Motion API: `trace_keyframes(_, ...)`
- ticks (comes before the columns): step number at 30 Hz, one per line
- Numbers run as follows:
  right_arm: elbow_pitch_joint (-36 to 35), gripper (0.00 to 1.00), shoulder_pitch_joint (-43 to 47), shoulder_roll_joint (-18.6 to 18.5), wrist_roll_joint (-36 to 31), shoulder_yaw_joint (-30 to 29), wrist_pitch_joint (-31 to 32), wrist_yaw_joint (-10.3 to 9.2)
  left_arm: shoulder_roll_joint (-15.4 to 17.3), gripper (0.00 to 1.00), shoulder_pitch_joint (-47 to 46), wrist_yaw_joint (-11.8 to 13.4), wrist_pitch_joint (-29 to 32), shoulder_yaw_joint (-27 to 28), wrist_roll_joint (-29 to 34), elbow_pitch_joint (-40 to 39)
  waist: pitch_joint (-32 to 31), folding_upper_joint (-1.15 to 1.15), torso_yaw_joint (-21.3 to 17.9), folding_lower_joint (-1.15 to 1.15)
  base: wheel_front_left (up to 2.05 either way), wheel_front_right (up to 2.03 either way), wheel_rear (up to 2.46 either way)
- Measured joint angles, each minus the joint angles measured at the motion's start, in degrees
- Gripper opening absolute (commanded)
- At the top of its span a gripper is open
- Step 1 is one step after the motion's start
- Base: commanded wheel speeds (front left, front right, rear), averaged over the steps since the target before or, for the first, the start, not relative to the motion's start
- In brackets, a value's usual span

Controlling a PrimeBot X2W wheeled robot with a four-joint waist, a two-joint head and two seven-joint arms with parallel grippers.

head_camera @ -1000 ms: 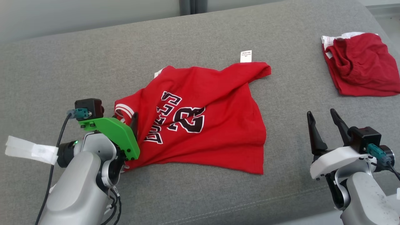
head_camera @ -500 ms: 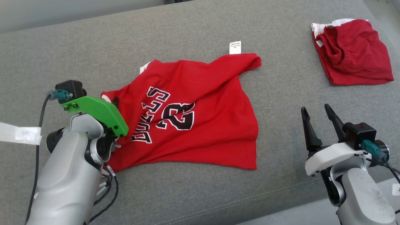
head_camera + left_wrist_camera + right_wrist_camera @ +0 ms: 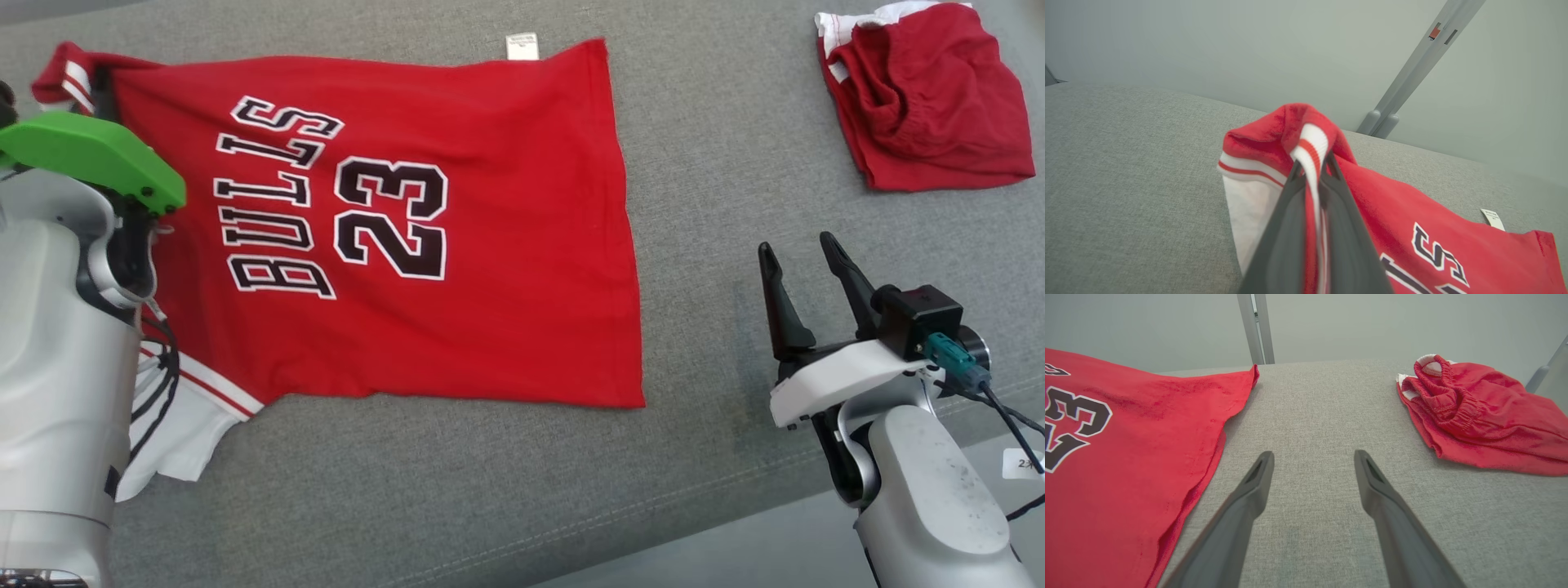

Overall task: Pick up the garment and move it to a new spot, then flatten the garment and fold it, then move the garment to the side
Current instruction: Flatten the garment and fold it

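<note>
The garment (image 3: pixel 490 245) is a red jersey with "BULLS 23" in black. It hangs stretched from its upper left corner, and its right side rests on the grey cushion (image 3: pixel 718 204). In the left wrist view my left gripper (image 3: pixel 1312 163) is shut on the jersey's (image 3: pixel 1412 220) red-and-white striped trim, which bunches above the fingertips. In the head view one of those fingers shows just above the green mount (image 3: pixel 90 155). My right gripper (image 3: pixel 800 249) stands open over bare cushion to the right of the jersey (image 3: pixel 1126 457). Nothing is between the right gripper's (image 3: pixel 1312 457) fingers.
Crumpled red shorts (image 3: pixel 922 90) with a white waistband lie at the far right; in the right wrist view the shorts (image 3: pixel 1478 412) sit ahead and right of the fingers. The cushion's front edge (image 3: pixel 735 523) runs just below my right arm. A pale wall stands behind.
My left gripper closed on the jersey's trimmed edge and lifted it up and left, pulling the crumpled cloth out flat. The head camera shifted too. The right gripper stayed open.
</note>
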Motion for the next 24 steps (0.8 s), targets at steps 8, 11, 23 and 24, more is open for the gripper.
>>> trace_keyframes(8,-0.6,1.0,-1.9,1.1,0.8,1.5,0.0,0.0,4.4,0.0,-5.7,-0.4,-5.4,2.2,0.6,5.7,3.3,0.0,-2.4,0.0,0.0,0.0,0.0)
trace_keyframes(11,-1.0,1.0,-2.3,1.3,0.8,1.5,0.0,0.0,5.4,0.08,-5.9,-0.5,-4.5,2.6,0.3,8.2,4.2,0.0,-3.2,0.0,0.0,0.0,0.0)
trace_keyframes(23,-2.0,1.0,-2.3,2.0,0.5,1.3,0.0,0.0,7.8,1.0,-6.8,-7.1,-1.3,0.1,0.4,11.4,4.0,0.0,-1.9,0.0,0.0,0.0,0.0)
trace_keyframes(24,-2.0,1.0,-2.2,2.0,0.3,1.3,0.0,0.0,8.1,1.0,-6.8,-7.8,-0.8,-0.5,0.7,11.2,3.7,0.0,-1.5,0.0,0.0,0.0,0.0)
